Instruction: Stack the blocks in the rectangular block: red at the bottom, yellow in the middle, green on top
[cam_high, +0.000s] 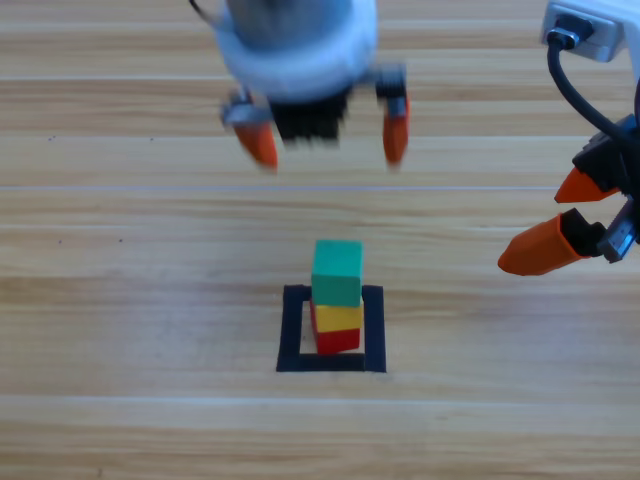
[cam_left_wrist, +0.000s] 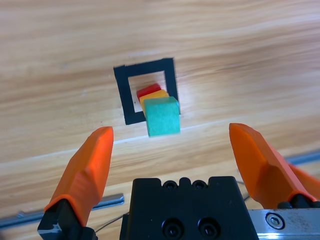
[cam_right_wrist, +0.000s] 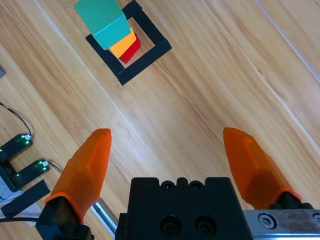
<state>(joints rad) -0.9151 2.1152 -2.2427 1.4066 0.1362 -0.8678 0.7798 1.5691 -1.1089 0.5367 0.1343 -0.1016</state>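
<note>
While green (cam_high: 337, 272) tops the stack, left pincer (cam_high: 328, 138) spread above, right pincer (cam_high: 560, 220) spread aside.

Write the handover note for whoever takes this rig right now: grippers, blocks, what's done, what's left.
Left gripper: open, empty, raised above the table behind the stack.
Right gripper: open, empty, off at the right edge.
Blocks: red cube at the bottom, yellow cube in the middle, green cube on top, inside the black tape square.
Done: the stack stands in the asked order, free of both grippers.
Left: nothing but parking the arms.
</note>
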